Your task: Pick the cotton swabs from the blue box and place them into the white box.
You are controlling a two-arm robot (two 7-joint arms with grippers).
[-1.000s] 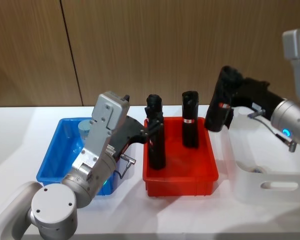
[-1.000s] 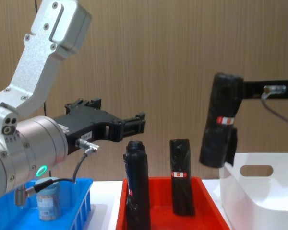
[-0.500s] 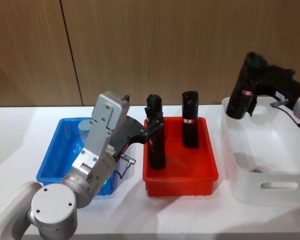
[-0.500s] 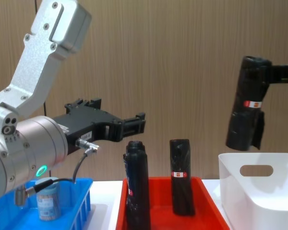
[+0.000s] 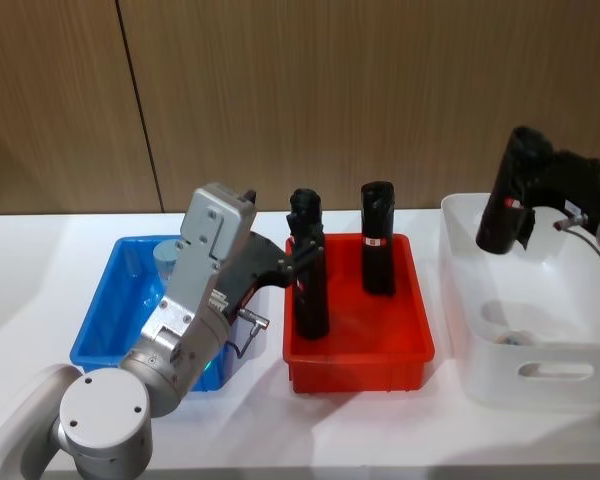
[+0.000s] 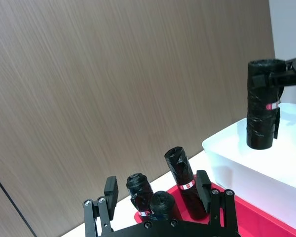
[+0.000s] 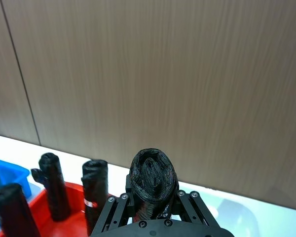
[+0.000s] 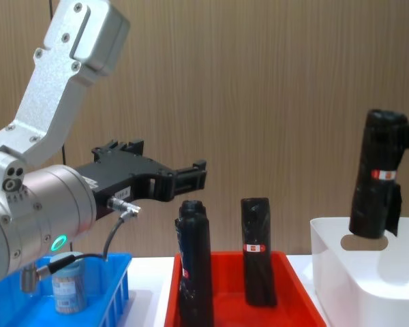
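One cotton swabs jar (image 5: pixel 167 258) with a pale blue lid stands at the back of the blue box (image 5: pixel 102 318); from the chest it shows as the jar (image 8: pixel 69 289) behind the slotted blue wall (image 8: pixel 95 308). My left gripper (image 5: pixel 292 262) hangs open above the gap between the blue box and the red crate, its fingers (image 6: pixel 111 190) spread with nothing between them. My right gripper (image 5: pixel 525 205) is shut on a black roll (image 8: pixel 377 184) with a red label, held upright just over the white box (image 5: pixel 540 375). The wrist view looks down on that roll's top (image 7: pixel 153 178).
A red crate (image 5: pixel 360 358) sits between the two boxes with black rolls standing in it, one (image 5: pixel 308 268) close under my left fingertips and one (image 5: pixel 377 240) farther back. A wooden wall closes the back. White tabletop lies in front.
My right gripper has carried the black roll rightward and down, from beside the red crate to over the white box. The left arm has not moved.
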